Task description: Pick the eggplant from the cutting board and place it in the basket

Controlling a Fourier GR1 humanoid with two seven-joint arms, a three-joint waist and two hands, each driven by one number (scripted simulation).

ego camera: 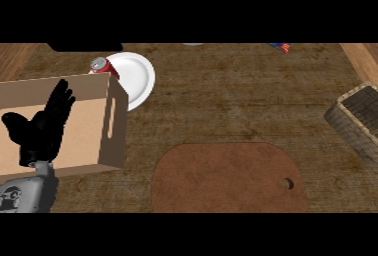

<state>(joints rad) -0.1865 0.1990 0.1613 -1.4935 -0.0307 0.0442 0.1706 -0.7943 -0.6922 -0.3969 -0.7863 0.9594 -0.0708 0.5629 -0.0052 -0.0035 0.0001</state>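
The brown cutting board (229,177) lies at the lower middle of the counter, with a small hole near its right edge and nothing on it. No eggplant shows anywhere in the head view. The woven basket (359,122) stands at the right edge, partly cut off. My left hand (40,127) rests open at the left, fingers up, in front of a cardboard box. My right hand is out of sight.
A cardboard box (111,125) stands at the left. Behind it lie a white plate (136,75) and a red can (101,65). A small blue and red item (280,47) sits at the far edge.
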